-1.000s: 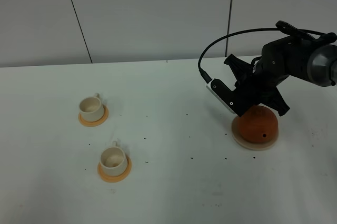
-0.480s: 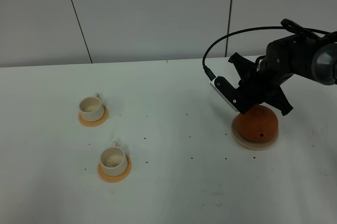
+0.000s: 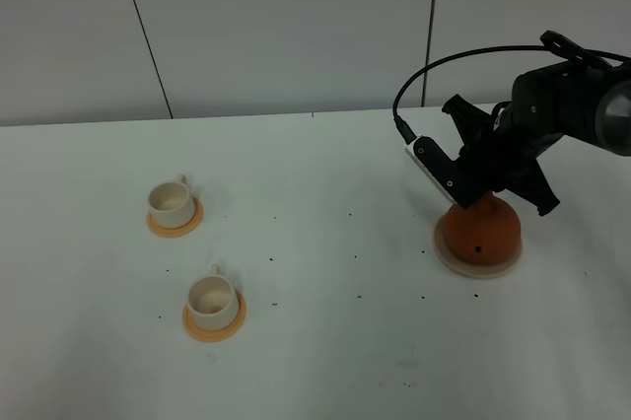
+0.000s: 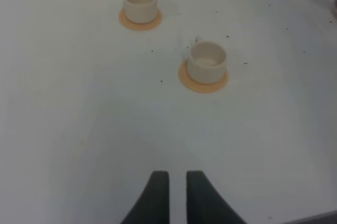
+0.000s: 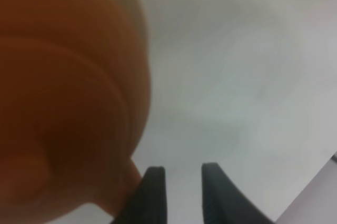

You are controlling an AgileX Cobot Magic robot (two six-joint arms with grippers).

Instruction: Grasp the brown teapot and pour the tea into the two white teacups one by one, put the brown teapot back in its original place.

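Note:
The brown teapot [image 3: 480,231] stands upright on the round beige coaster [image 3: 463,264] at the right of the table. My right gripper [image 3: 490,201] holds the teapot at its far side. In the right wrist view the teapot [image 5: 63,92] fills one side and the gripper [image 5: 181,182] is closed on the teapot's handle; one finger lies beside a stub of the pot. The two white teacups [image 3: 172,203] [image 3: 212,298] stand on orange saucers at the left. My left gripper [image 4: 177,182] is partly open and empty, short of the cups [image 4: 140,3] [image 4: 207,61].
Small dark specks are scattered over the white table [image 3: 325,341]. A black cable [image 3: 434,70] loops above the right arm. A grey wall stands behind the table's far edge.
The right arm has shifted right and slightly up. The teapot stays on its coaster. The cups have not moved.

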